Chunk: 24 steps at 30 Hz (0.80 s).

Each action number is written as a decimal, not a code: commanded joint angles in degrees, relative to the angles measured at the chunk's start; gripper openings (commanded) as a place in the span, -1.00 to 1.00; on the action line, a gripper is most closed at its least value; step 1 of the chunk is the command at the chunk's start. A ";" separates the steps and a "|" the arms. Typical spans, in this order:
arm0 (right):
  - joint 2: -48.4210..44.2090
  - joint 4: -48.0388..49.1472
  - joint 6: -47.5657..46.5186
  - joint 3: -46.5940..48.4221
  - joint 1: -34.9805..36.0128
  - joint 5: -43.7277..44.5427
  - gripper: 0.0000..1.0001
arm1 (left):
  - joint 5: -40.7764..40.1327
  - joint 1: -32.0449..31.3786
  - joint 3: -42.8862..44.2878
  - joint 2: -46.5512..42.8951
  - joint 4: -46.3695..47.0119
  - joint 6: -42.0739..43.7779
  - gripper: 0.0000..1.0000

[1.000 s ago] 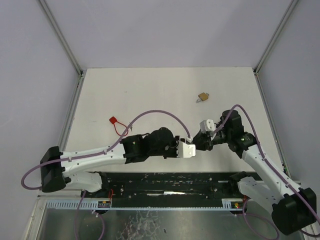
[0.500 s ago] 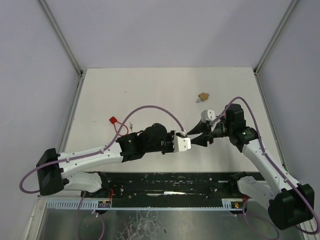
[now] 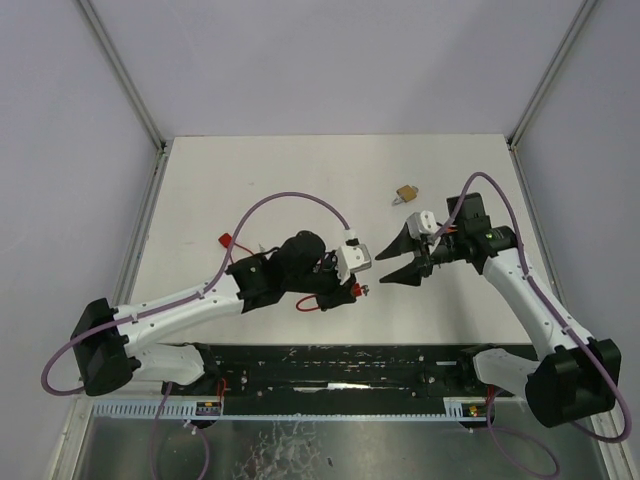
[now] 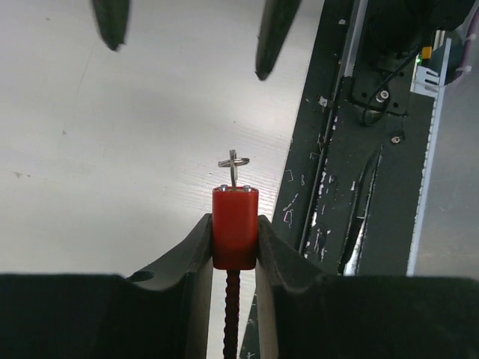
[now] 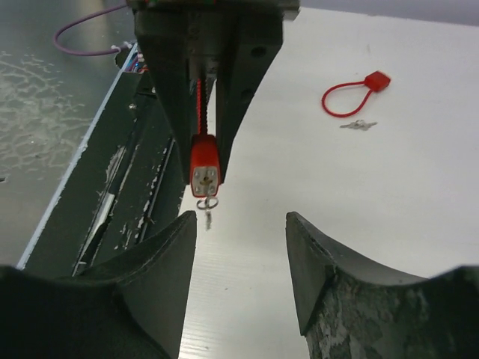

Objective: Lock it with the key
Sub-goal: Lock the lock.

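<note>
a: what is the left tool (image 4: 234,226) doing?
b: it's clenched on the red lock (image 4: 234,243), one finger on each side of the body, and the cable runs back between them.
a: where's the key (image 4: 233,166)?
b: it's stuck in the lock's front end, with a small ring on it.
a: and the right tool (image 5: 241,224)?
b: released, jaws spread. it faces the key but stays apart from it, above the tabletop (image 3: 300,180).
a: anything else?
b: a second red lock (image 3: 228,240) lies on the left. a brass padlock (image 3: 406,193) lies farther back.
</note>
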 commanded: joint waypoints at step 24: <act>-0.31 6.60 7.59 -6.94 7.58 -2.05 -0.39 | 6.07 0.93 -2.42 -0.94 9.91 -2.82 -1.00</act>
